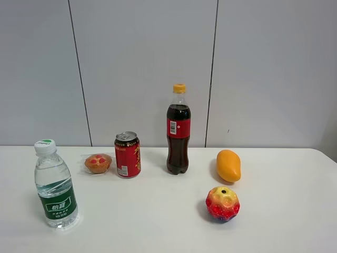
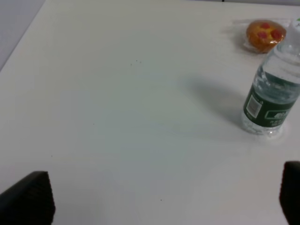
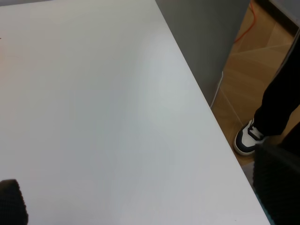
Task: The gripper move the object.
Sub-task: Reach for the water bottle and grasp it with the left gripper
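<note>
The clear water bottle [image 1: 55, 185] with a dark green label and white-green cap stands upright at the front left of the white table [image 1: 158, 221]. It also shows in the left wrist view [image 2: 272, 90], off to one side of my left gripper [image 2: 159, 206] and well apart from it. The left gripper's black fingertips [image 2: 29, 198] stand wide apart with nothing between them. My right gripper [image 3: 140, 201] is open and empty above bare table near the table's edge. Neither gripper shows in the exterior high view.
A small cake with red dots [image 1: 98, 163], a red can [image 1: 127, 154], a cola bottle with a yellow cap [image 1: 178, 130], a mango [image 1: 228, 165] and a red-yellow fruit [image 1: 222, 203] stand on the table. A person's shoe [image 3: 248, 137] is beyond the table edge.
</note>
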Motion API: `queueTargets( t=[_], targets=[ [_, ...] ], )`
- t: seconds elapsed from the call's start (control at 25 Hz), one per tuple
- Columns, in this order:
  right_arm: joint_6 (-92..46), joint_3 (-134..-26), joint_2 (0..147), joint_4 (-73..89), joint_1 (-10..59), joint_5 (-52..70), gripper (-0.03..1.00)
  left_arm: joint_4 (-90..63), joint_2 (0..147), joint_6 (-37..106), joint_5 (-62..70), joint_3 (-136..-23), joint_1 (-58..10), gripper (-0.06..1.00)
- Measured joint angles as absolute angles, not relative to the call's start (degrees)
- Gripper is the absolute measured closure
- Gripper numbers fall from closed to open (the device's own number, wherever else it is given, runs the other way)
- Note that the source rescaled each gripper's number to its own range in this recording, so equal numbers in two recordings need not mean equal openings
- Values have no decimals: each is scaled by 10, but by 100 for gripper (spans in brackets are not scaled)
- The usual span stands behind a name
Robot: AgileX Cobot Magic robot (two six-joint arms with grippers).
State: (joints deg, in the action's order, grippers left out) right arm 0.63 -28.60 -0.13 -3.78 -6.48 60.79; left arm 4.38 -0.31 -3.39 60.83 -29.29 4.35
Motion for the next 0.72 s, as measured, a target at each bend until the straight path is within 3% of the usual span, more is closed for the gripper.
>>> queueTargets(
  t=[0.04,0.72],
  targets=[
    [6,-286,-1,-38,-65,608,-3,44,-3,-34,608,-293,43,-1],
    [6,-286,-1,-38,-65,608,-3,44,-3,-35,608,-293,43,-1]
  ],
)
